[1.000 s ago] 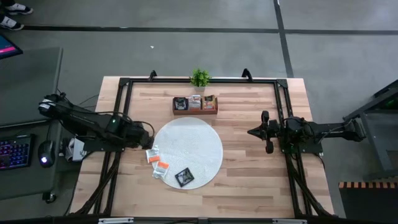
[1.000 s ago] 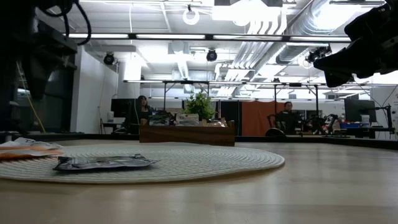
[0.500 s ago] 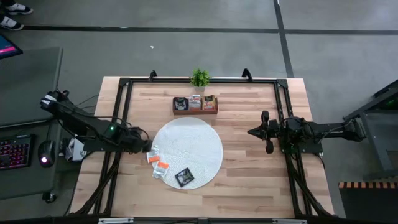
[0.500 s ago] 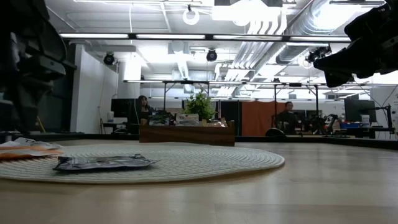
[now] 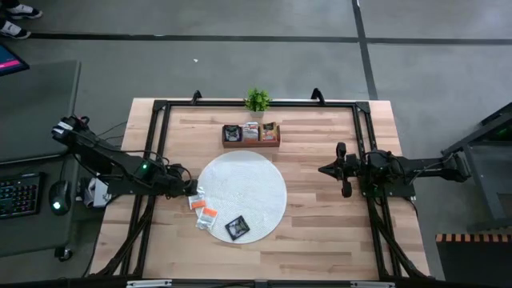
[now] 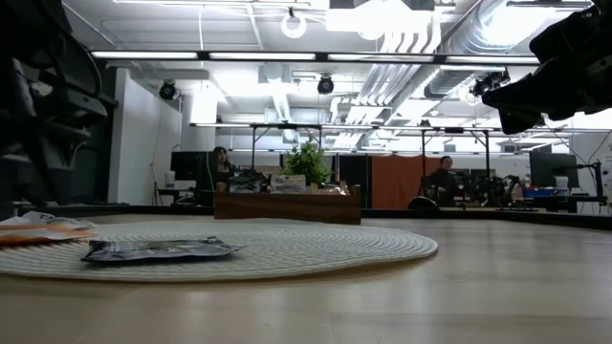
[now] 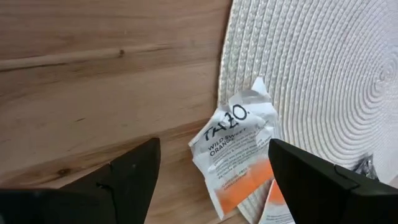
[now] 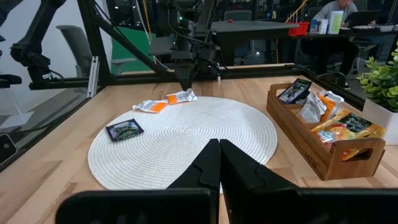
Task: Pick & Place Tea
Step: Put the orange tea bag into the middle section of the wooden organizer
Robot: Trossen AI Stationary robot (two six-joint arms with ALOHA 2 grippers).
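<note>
The left gripper (image 7: 208,180) is standing with its two dark fingers (image 7: 134,177) spread wide and gripping nothing, and a white-and-orange sachet (image 7: 233,152) is lying between and just beyond them. It is hanging low over the left edge of the round mat (image 5: 256,164), probably so that the open jaws can come down on either side of the packet. The packet is resting half on the woven mat and half on the bare wooden table (image 5: 320,232), crumpled and tilted, which is giving the fingers a raised edge to catch. Its print is reading "TAZO" with "WILD SWEET ORANGE" beneath (the smaller lines are too fine to read). A second orange-marked sachet (image 5: 209,216) is lying just nearer along the mat's edge, touching or overlapping the first, and a black sachet (image 5: 237,228) is sitting flat on the near part of the mat, its label unreadable.

Farther off, the wooden tray (image 5: 251,143) is standing at the far side of the mat, already holding several sachets in its three compartments, with a small green plant (image 5: 257,100) behind it.

The right gripper (image 8: 219,163) is waiting well apart over the table's right side, its fingers pressed together and empty.
</note>
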